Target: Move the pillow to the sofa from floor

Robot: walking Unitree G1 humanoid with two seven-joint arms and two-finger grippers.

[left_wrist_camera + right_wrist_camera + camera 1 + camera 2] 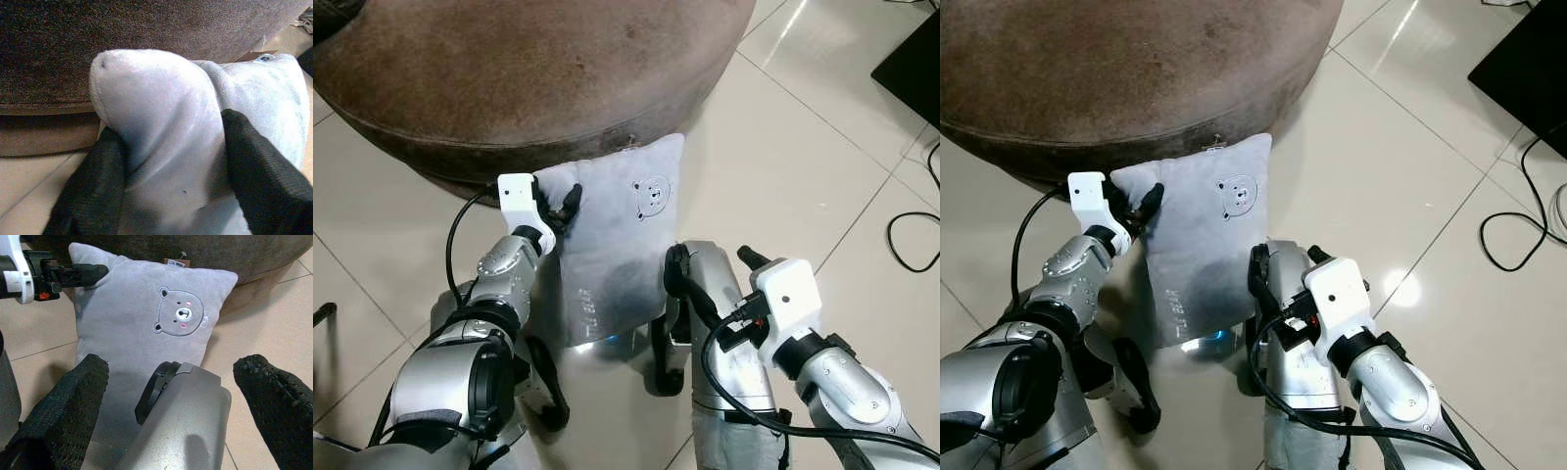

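A grey pillow (pixel 617 235) with a bear face stands on the tiled floor and leans against the brown sofa (pixel 509 69). My left gripper (pixel 563 208) is shut on the pillow's upper left corner. In the left wrist view both black fingers (pixel 98 181) pinch the folded grey fabric (pixel 156 98). My right gripper (pixel 173 364) is open, its fingers spread wide above my own silver leg (pixel 186 421). It is short of the pillow's (pixel 146 323) lower right side and does not touch it.
A black cable (pixel 911 235) loops on the tiles at the right. A dark flat object (pixel 915 59) lies at the far right. My silver legs (pixel 720 323) stand just before the pillow. Open tiled floor lies right of the sofa.
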